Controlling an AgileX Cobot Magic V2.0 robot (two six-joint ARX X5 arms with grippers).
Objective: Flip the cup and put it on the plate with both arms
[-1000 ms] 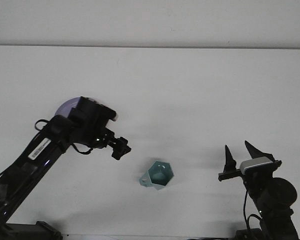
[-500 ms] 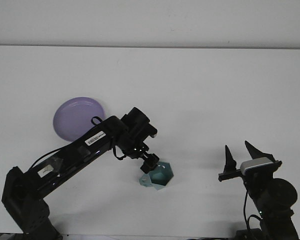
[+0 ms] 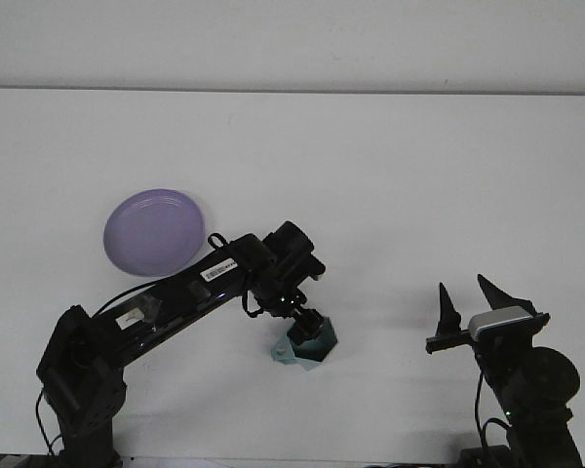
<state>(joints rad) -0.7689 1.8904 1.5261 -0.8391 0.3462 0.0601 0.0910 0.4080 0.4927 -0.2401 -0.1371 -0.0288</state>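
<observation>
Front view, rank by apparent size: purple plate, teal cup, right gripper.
1. right gripper, largest.
2. purple plate.
3. teal cup. The left gripper covers part of the cup, and the right gripper sits nearer the camera, so it looks clearly larger than the cup.

The bench (image 3: 390,175) is plain white; the plate (image 3: 154,232) is plain lilac; the cup (image 3: 307,343) is pale teal; both arms are black, the right hand (image 3: 471,296) carrying a light grey block.
</observation>
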